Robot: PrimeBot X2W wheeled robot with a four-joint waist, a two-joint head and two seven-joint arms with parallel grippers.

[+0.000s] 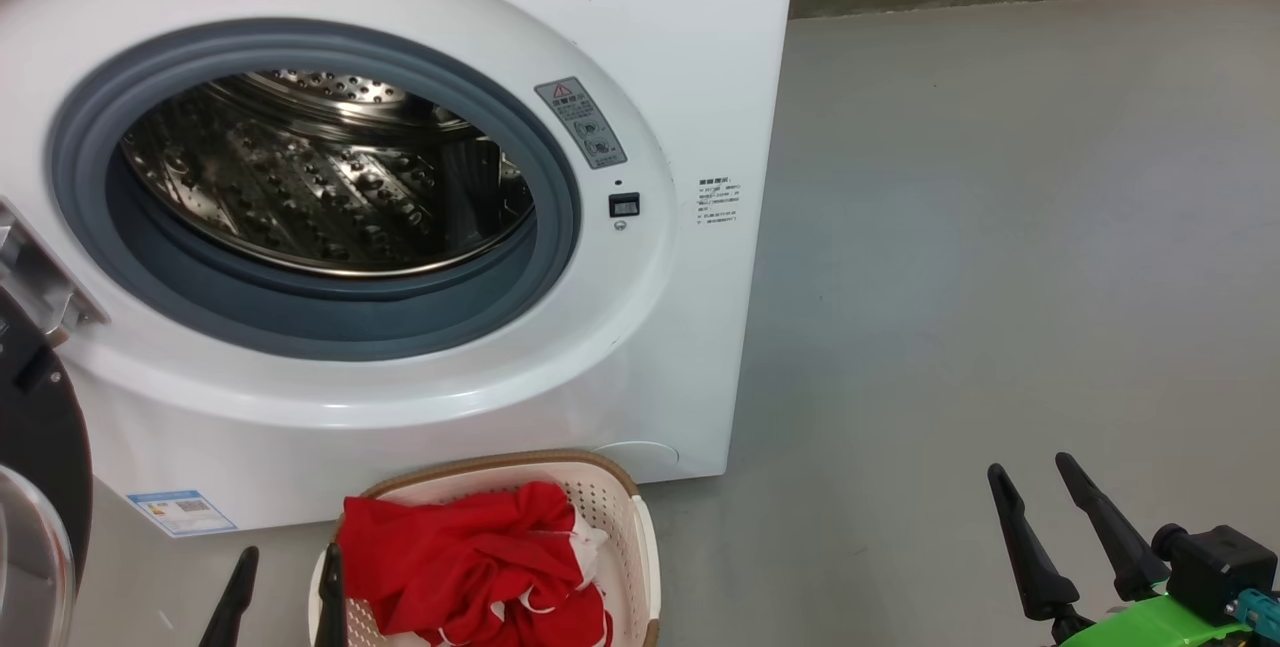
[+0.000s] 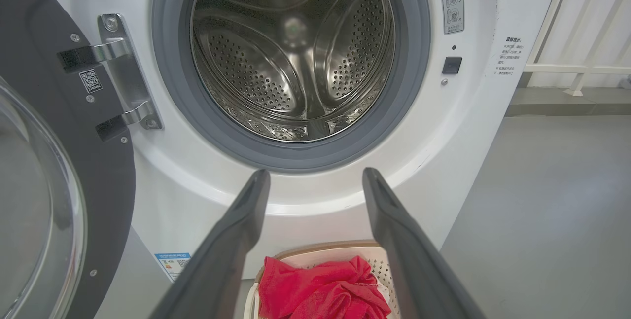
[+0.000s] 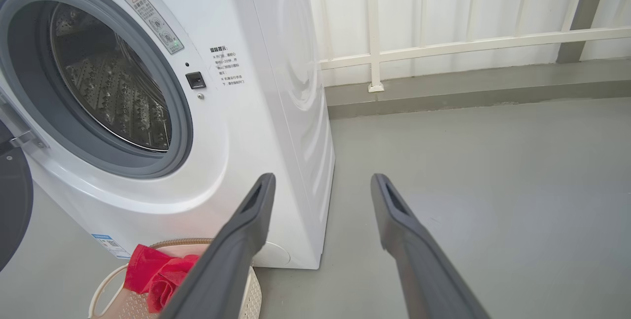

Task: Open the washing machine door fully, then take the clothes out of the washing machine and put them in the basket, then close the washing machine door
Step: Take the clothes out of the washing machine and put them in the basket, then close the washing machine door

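Left gripper [image 1: 288, 567]: jaws wide apart, empty, at the left rim of the basket [image 1: 615, 512]. The basket holds the red clothes [image 1: 450, 547] and stands on the floor [image 1: 950, 227] before the washing machine [image 1: 690, 77]. Right gripper [image 1: 1032, 472]: jaws apart, empty, well right of the basket. The door [image 1: 45, 427] hangs open at far left.

Laundry corner in a bare utility or test space; not clearly a home. White front-loading washing machine [image 1: 690, 77] is standing directly on a smooth grey floor [image 1: 1000, 227]. A basket [image 1: 640, 547] of red clothes [image 1: 450, 547] is sitting before it. White ribbed wall panels [image 3: 443, 3] with a pale rail [image 3: 468, 45] are running behind, above a grey skirting [image 3: 468, 88].
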